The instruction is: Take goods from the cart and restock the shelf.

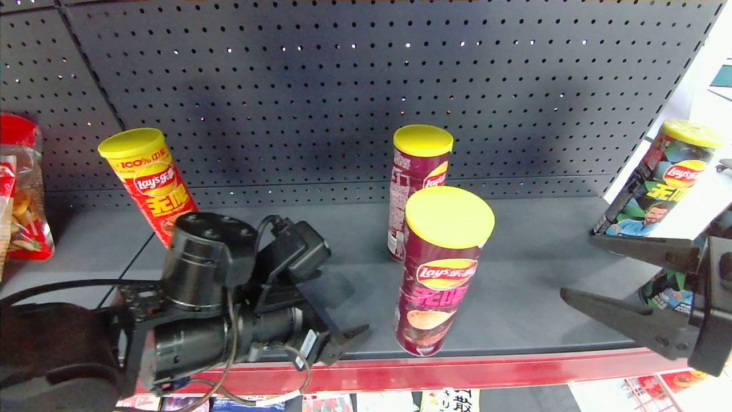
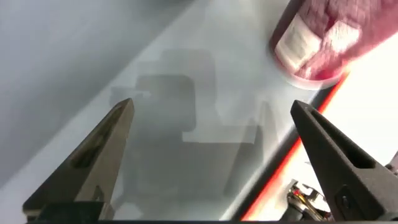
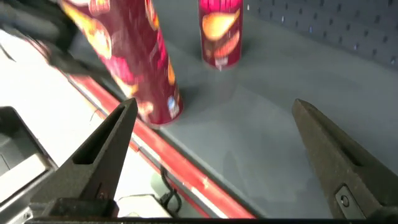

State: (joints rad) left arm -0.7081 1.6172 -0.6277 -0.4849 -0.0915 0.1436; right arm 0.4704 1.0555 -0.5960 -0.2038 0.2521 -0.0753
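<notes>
The left jaws and the right jaws both gape empty at the front of the shelf (image 1: 532,297). Between them the front maroon can (image 1: 443,269) stands upright right at the red lip (image 1: 514,369), with the blue-green can (image 1: 657,189) just behind the right jaws. A sideways swing of either arm could likely topple one off.

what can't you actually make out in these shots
- Head view: the red can's base, hidden behind the left arm.
- Head view: the rear maroon can's lower right side, behind the front maroon can.
- Head view: the blue can's base, behind the right gripper.
- Head view: the snack bag, cut off by the picture's left edge.
- Left wrist view: the front maroon can, blurred and cut off.
</notes>
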